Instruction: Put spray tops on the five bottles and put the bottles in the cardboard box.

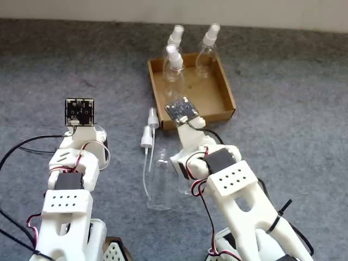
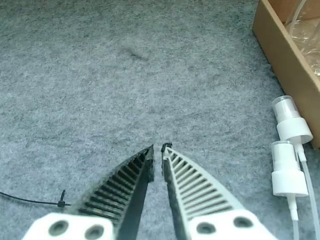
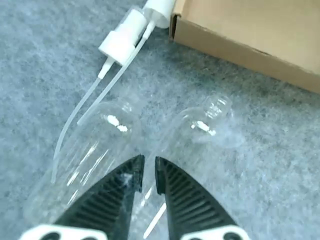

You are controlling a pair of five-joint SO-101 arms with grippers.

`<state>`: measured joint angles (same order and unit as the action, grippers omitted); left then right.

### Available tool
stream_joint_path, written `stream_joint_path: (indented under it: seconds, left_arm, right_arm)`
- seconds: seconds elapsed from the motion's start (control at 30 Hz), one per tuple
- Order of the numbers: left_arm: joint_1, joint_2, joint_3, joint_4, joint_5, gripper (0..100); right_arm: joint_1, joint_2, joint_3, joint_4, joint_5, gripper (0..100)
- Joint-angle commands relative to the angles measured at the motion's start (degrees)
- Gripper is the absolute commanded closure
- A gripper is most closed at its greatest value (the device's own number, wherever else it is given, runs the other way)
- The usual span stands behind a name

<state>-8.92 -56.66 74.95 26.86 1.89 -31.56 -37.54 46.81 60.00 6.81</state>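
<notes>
Currently, two uncapped bottles [image 3: 100,145] [image 3: 205,125] lie side by side on the grey carpet [image 2: 100,75], necks toward the cardboard box [image 1: 228,92]. Two loose spray tops [image 3: 122,40] [image 3: 160,7] lie just beside them, apparently staged for fitting. Three capped bottles [image 1: 174,60] stand in the box, so that portion appears complete. The right gripper [image 3: 148,162] hovers over the gap between the lying bottles, jaws nearly together and empty. The left gripper [image 2: 158,148] is over bare carpet, jaws likewise nearly together, holding nothing.
</notes>
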Motion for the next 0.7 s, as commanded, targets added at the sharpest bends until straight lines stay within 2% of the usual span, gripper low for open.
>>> stream_joint_path:
  seconds: [0.0, 0.17, 0.23, 0.4, 0.57, 0.67]
  left_arm:
    - [0.7, -0.1, 0.0, -1.6, 0.5, 95]
    - [0.7, -0.1, 0.0, -1.6, 0.5, 95]
    - [0.6, -0.1, 0.0, -1.6, 0.5, 95]
    - [0.7, -0.1, 0.0, -1.6, 0.5, 95]
    - [0.7, -0.1, 0.0, -1.6, 0.5, 95]
    - [0.7, -0.1, 0.0, -1.6, 0.5, 95]
  right_arm:
    - [2.0, -1.5, -10.2, 10.2, -0.4, 97.0]
    - [9.4, -1.5, -18.4, 19.5, 1.6, 85.3]
    - [11.6, -0.9, -20.1, 20.5, 4.0, 84.3]
    - [12.7, 0.6, -18.4, 20.0, 3.9, 83.9]
    - [12.5, 7.7, -18.2, 16.3, -3.6, 83.7]
    - [10.3, 12.6, -18.2, 13.6, -7.0, 78.6]
